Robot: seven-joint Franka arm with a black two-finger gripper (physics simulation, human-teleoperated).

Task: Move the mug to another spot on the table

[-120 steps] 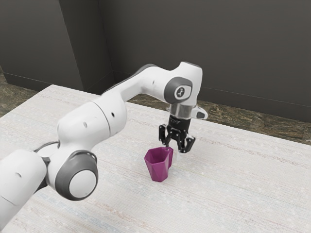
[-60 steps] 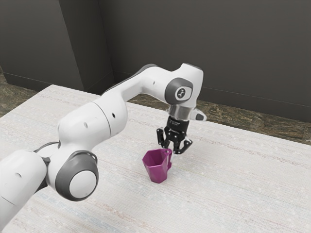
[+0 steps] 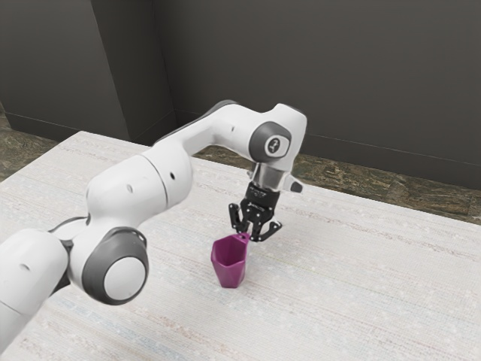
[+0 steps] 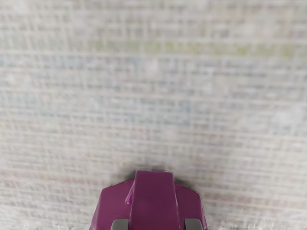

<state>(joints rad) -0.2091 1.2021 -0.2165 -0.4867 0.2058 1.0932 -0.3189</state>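
1. Quick status from us: our gripper (image 3: 252, 233) hangs off the end of the white arm (image 3: 150, 188), pointing down at the table (image 3: 376, 286).
2. The hand is pinching the purple mug (image 3: 228, 263) by its handle. In the exterior view the black fingers sit close together right at the mug's rim, on the side nearest the hand.
3. The wrist view backs this up. The handle (image 4: 152, 196) runs straight in between the two grey fingertips (image 4: 120, 224), one on each side, and both look pressed against it.
4. Where's the mug? Directly under the hand, with its body just below the fingers and a bit toward the arm's base side. The mouth faces up and it looks slightly tilted rather than dead upright.
5. It's an angular, faceted thing, wider at the rim than at the base, same magenta-purple inside and out.
6. We honestly can't tell whether the base is touching the table or sitting just above it. There's a dark shadow right beneath the mug in the wrist view, hugging its outline.
7. Past the mug, ahead of the hand, it's pale tabletop with a woven, cross-hatched look.
8. Beyond the table's far edge, well apart from the hand, there's a dark wall (image 3: 338, 68) and a strip of stone-pattern floor (image 3: 421, 192).
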